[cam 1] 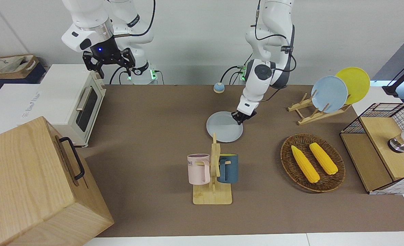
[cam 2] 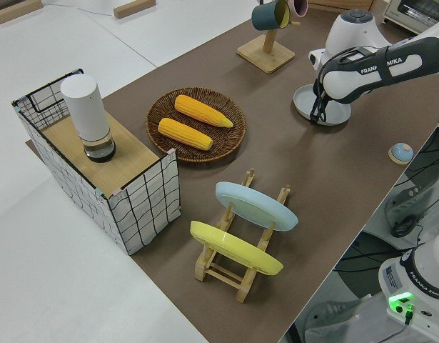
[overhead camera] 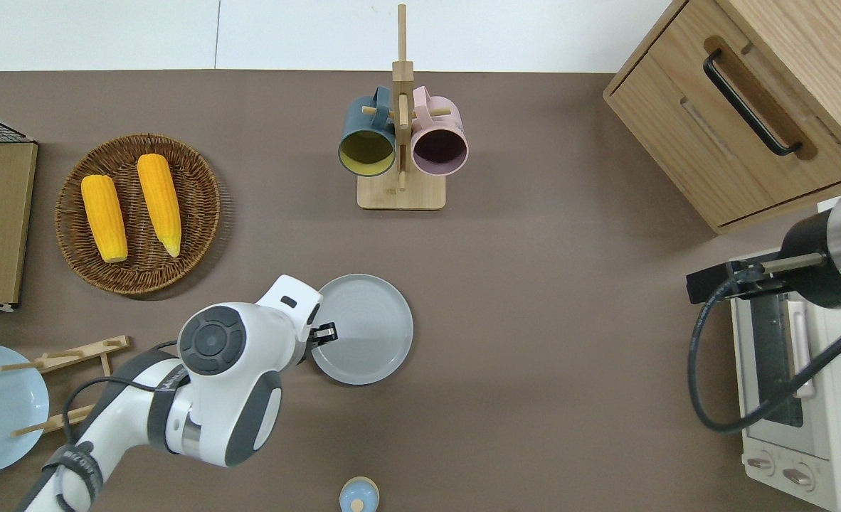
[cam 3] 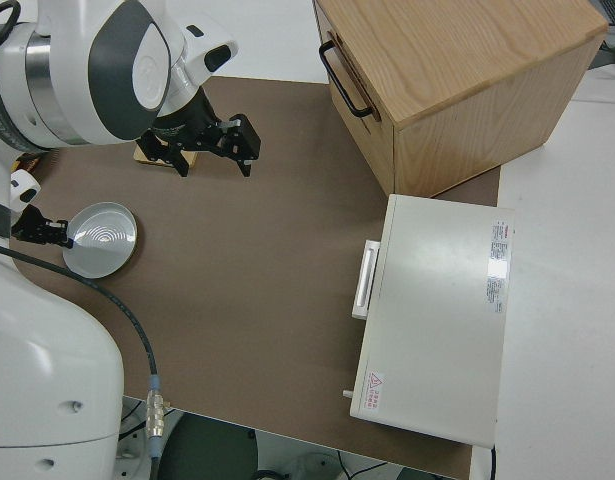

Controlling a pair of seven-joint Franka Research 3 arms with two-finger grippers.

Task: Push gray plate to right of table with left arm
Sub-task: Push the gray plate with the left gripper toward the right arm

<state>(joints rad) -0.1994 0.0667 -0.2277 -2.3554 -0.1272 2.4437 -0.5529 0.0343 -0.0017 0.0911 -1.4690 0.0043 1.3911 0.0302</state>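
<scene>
The gray plate [cam 1: 224, 127] [overhead camera: 363, 329] lies flat on the brown table [cam 1: 147, 119] near its middle, a little nearer to the robots than the mug rack. My left gripper [cam 1: 240, 117] [overhead camera: 326, 333] is shut and low, with its tip on the plate's edge toward the left arm's end. Both also show in the left side view, the plate [cam 2: 326, 103] and the gripper [cam 2: 315, 118], and in the right side view, the plate [cam 3: 102, 238] and the gripper [cam 3: 45, 232]. My right gripper [cam 1: 115, 70] [cam 3: 215, 160] is open, and that arm is parked.
The wooden mug rack [cam 1: 213, 174] holds a pink and a blue mug. A wicker basket [overhead camera: 207, 206] with two corn cobs and a plate rack [cam 1: 311, 114] with sky-blue and yellow plates stand toward the left arm's end. A small blue bell [overhead camera: 358, 494] sits near the robots. A toaster oven [cam 1: 75, 99] and wooden cabinet [cam 1: 34, 184] stand at the right arm's end.
</scene>
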